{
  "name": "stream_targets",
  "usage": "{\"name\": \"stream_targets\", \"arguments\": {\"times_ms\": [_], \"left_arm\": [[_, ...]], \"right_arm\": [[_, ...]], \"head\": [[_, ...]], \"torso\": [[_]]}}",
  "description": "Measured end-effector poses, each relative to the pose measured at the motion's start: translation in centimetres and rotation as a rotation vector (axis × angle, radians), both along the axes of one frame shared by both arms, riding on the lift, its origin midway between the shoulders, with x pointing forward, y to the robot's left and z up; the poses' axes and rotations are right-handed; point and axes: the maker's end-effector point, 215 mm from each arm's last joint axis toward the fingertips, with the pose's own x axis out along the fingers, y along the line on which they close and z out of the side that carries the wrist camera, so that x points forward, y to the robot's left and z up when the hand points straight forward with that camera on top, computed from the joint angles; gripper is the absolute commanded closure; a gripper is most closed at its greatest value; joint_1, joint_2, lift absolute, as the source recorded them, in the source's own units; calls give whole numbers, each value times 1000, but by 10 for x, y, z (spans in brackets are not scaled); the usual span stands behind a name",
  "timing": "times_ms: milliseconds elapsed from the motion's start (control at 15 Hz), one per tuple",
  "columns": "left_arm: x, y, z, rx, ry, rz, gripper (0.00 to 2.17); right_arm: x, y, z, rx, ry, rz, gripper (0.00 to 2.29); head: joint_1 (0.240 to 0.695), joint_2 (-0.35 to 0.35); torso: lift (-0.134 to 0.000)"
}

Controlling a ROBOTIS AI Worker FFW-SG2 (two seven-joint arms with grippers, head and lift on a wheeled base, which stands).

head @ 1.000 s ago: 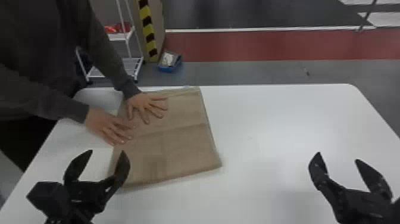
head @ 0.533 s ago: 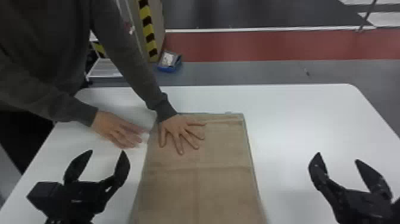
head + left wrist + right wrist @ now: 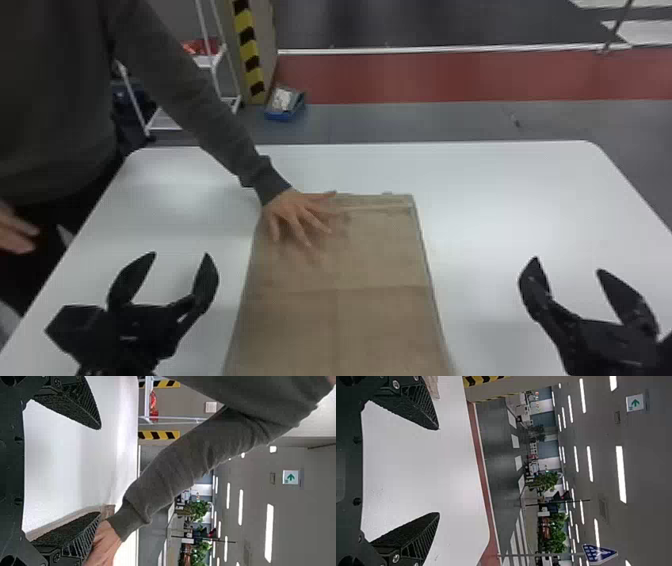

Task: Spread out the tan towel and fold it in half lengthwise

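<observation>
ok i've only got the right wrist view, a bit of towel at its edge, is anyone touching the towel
Observer: Yes, the head view has a person's hand spread on the tan towel, near its far left corner.
Operator: and where's the left gripper, is it holding any of it
Observer: No, the left gripper is open and empty, over the white table, on the robot's left of the towel.

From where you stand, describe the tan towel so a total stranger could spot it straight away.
Find the big white table, then look between the left gripper and the right gripper. The towel lies flat there, a person's hand spread on its far end, and its tan cloth sets it apart from the black grippers.
</observation>
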Motion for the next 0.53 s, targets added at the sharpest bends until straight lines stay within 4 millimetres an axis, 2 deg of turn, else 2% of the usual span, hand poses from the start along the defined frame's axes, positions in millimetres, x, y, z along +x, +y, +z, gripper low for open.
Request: {"name": "stream_targets", "arguments": {"times_ms": [533], "left_arm": [[0, -2, 0, -1, 0, -10, 117]], "right_arm": [[-1, -1, -2, -1, 2, -2, 113]], "head": [[695, 57]], "torso": [[-123]]}}
